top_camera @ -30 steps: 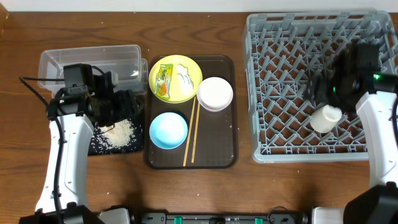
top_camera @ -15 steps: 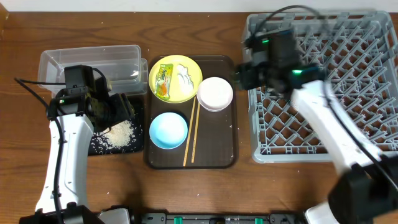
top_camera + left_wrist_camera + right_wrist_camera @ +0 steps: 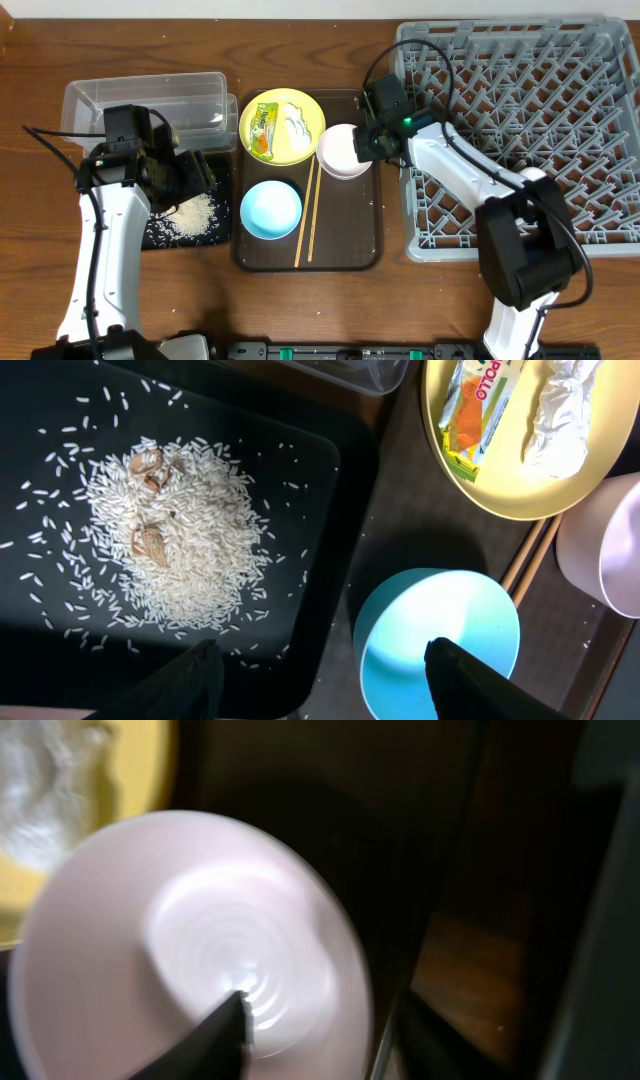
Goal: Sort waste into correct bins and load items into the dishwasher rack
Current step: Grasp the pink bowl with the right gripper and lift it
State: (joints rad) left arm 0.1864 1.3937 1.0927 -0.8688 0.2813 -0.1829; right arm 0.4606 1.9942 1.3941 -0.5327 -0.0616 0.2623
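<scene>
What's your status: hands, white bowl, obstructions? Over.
Left hand open, empty, by black tray. Right hand open at white bowl rim. Chopsticks beside bowl, not blocking.

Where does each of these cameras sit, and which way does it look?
Overhead: above the table, facing straight down; left arm and right arm show.
Left wrist: on the left arm, facing down at loose white rice grains and a light blue bowl; left claw at bottom.
Right wrist: on the right arm, close over a white bowl; right claw at bottom.
Both wrist views share the round yellow plate.
</scene>
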